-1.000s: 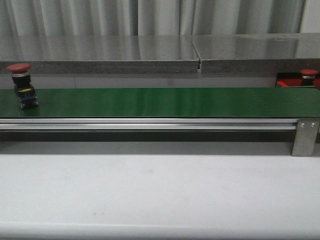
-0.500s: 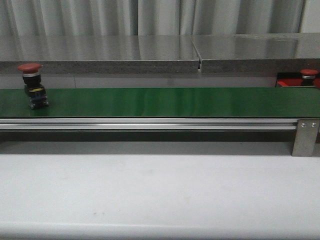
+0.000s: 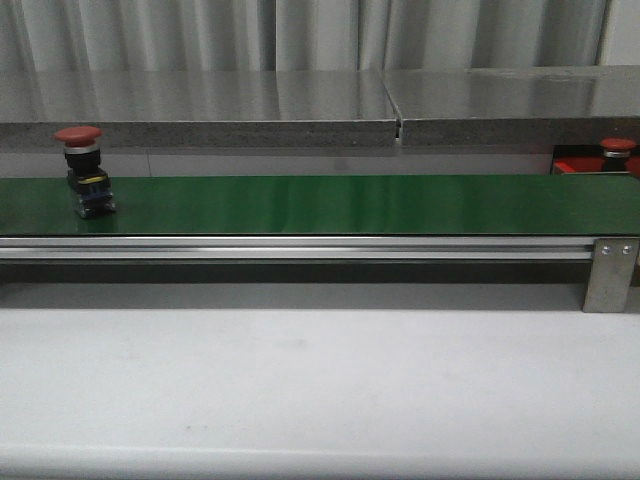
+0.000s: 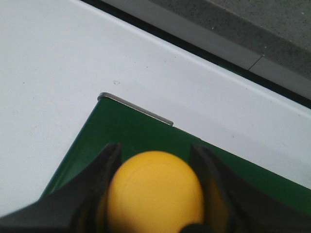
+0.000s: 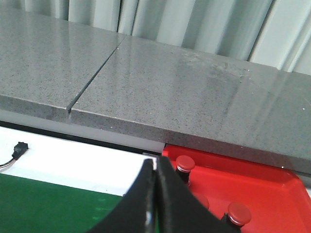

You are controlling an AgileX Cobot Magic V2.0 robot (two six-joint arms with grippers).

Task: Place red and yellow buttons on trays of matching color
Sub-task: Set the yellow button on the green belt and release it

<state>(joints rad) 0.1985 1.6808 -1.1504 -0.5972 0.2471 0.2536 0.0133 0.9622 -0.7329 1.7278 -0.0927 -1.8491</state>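
A red button with a dark base stands upright on the green belt, near its left end. In the left wrist view my left gripper is shut on a yellow button, with a dark finger pressed to each side of the dome, above a corner of the belt. My right gripper is shut with nothing between its fingers. It hangs beside the red tray, which holds red buttons. In the front view that tray sits at the far right. No yellow tray shows.
A grey stone ledge runs behind the belt, with curtains beyond it. A metal rail and a bracket line the belt's front. White tabletop lies in front. A small black cable plug lies on the white surface.
The red button on the belt has travelled to the right, staying upright. The tray at the far right has not moved.
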